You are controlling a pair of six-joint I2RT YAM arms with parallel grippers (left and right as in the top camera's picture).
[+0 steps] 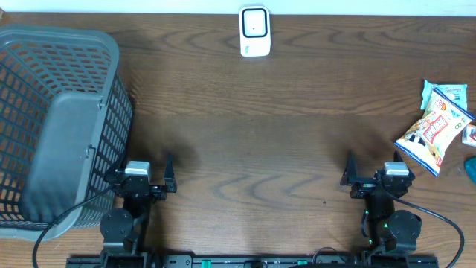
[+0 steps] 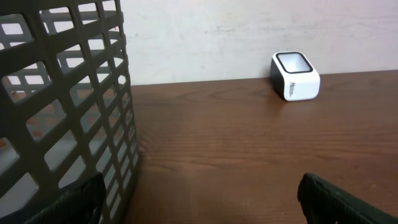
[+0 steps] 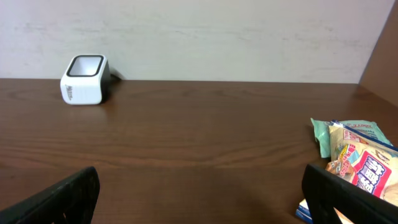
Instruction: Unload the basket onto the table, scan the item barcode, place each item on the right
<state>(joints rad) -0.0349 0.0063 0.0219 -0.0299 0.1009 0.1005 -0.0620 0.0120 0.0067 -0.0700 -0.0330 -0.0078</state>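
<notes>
The white barcode scanner (image 1: 254,31) stands at the table's far edge, its dark window facing up; it also shows in the left wrist view (image 2: 296,76) and the right wrist view (image 3: 86,79). A pile of snack packets (image 1: 433,128) lies at the far right, with an orange-and-white packet on top (image 3: 364,167). My left gripper (image 1: 141,170) rests open at the near left, next to the basket, with nothing between its fingers (image 2: 199,202). At the near right, my right gripper (image 1: 379,167) is open and empty too (image 3: 202,196), left of the packets and nearer the front edge.
A large grey mesh basket (image 1: 111,46) fills the left end of the table, its wall (image 2: 122,74) close beside my left fingers. A teal object (image 1: 471,168) peeks in at the right edge. Brown wooden tabletop stretches between the arms and the scanner.
</notes>
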